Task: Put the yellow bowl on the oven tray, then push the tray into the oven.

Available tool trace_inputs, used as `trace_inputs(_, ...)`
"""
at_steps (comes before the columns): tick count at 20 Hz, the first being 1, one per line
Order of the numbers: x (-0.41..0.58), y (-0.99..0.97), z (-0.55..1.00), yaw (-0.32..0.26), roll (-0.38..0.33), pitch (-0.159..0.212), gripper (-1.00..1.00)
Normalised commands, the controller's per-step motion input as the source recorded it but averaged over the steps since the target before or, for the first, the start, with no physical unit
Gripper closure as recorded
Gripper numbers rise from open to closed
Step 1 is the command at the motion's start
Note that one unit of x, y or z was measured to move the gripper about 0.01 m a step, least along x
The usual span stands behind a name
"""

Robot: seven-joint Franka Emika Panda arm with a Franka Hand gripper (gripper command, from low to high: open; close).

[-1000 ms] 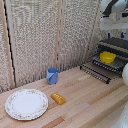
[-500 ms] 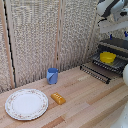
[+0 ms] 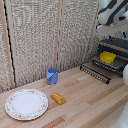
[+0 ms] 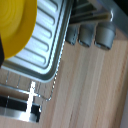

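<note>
Starting at the exterior view's left, a large white plate with a flowered rim [image 3: 26,104] lies flat on the wooden tabletop [image 3: 85,100] close to its back edge. Just to the right of it, apart from the rim, an orange-yellow oblong block [image 3: 58,98] lies on the wood at a slant. Behind the block, nearer the table's back edge and the woven screen [image 3: 45,35] that stands along it, a blue mug [image 3: 52,75] sits upright. Further right, toward the far right corner of the tabletop, the baking sheet [image 3: 98,70] sticks out of the oven's front opening over a slatted wire rack, and the yellow dish [image 3: 107,57] rests on the sheet, sitting well back at the mouth of the oven [image 3: 116,47]. Above the oven, at the top right of that view, the white arm [image 3: 112,12] hangs; the grabber shows there too, and its fingers are held apart. From the wrist view, the yellow dish [image 4: 15,25] fills one corner, sitting on the ribbed silver bed of the baking sheet [image 4: 45,42], with the sheet's rounded rim next to bare wood [image 4: 90,85]. Thin rack wires [image 4: 35,92] cross below the sheet, and three grey knobs [image 4: 92,34] of the oven line up beside it. Neither finger comes into that picture, but the jaws are parted.
</note>
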Motion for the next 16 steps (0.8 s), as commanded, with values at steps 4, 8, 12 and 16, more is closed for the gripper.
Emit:
trace_inputs(4,-0.016,0.10,0.13,0.200,-0.250,0.185,-1.00)
trace_inputs(8,0.000,0.16,0.18,0.189,-0.236,0.200,-1.00)
trace_inputs(12,0.000,0.16,0.17,0.187,-0.237,0.199,-1.00)
trace_inputs(16,0.000,0.14,0.15,0.189,-0.243,0.194,-1.00)
